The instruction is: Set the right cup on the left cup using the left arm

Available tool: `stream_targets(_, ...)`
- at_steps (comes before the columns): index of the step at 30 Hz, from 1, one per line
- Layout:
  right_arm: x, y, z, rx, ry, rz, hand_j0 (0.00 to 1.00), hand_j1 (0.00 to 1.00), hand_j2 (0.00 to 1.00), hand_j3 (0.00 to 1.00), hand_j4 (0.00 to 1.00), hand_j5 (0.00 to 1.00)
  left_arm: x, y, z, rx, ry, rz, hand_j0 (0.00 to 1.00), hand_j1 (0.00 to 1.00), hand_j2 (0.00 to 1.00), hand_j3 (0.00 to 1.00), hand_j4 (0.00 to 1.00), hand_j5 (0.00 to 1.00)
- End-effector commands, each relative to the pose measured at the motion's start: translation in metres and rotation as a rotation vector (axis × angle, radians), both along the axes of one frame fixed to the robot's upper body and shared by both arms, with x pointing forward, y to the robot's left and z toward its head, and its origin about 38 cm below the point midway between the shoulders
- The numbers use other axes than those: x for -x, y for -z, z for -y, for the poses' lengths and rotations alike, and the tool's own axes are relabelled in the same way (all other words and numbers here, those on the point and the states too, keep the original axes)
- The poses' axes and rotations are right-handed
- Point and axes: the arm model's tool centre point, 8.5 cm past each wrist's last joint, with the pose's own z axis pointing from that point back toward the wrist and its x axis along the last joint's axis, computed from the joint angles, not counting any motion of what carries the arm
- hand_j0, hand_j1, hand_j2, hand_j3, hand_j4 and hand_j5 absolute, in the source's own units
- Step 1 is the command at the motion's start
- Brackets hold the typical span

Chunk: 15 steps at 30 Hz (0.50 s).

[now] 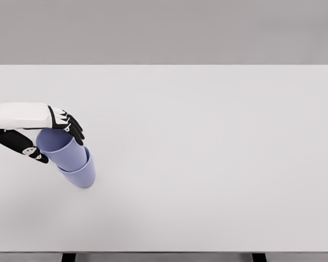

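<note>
Two lilac cups nested at the table's (208, 136) left side, upper cup (57, 144) sunk into lower cup (81, 173), both leaning toward the upper left. The lower cup visible from its rim down, its base toward the lower right. Left hand (41, 134) reaching in from the left edge, white forearm level, black fingers (74, 128) curled over the upper cup's far rim, thumb (22, 146) black and stretched along the near side of the rim. Upper cup pinched between fingers and thumb, open mouth showing between them. Whether the lower cup's base rests flat on the tabletop, hard to tell. Right arm out of view. Two dark table legs showing at the bottom edge
</note>
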Motion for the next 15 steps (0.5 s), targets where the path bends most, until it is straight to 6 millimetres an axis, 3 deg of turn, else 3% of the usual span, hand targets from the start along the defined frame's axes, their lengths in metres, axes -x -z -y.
stream_targets(1, 0.0008, 0.0, 0.0, 0.0, 0.0, -0.001, 1.0, 1.0, 1.0, 1.0, 1.0, 1.0, -0.0003, -0.0002, -0.0004, 0.002, -0.004, -0.002, 0.71, 0.71, 0.71, 0.71, 0.71, 0.71)
stream_targets(2, 0.0015, -0.0001, 0.0, 0.0, 0.0, -0.004, 1.0, 1.0, 1.0, 1.0, 1.0, 1.0, -0.0004, -0.0001, 0.0001, 0.003, -0.003, -0.002, 0.73, 0.73, 0.73, 0.73, 0.73, 0.73)
stream_targets(4, 0.0008, 0.0, -0.0001, -0.001, 0.0, -0.001, 1.0, 1.0, 1.0, 1.0, 1.0, 1.0, -0.0002, -0.0001, 0.0005, 0.003, -0.001, -0.002, 1.0, 1.0, 1.0, 1.0, 1.0, 1.0)
stream_targets(15, 0.0008, 0.0, 0.0, 0.0, 0.0, -0.001, 1.0, 1.0, 1.0, 1.0, 1.0, 1.0, 0.0016, -0.0027, -0.0014, 0.005, -0.005, -0.001, 1.0, 1.0, 1.0, 1.0, 1.0, 1.0)
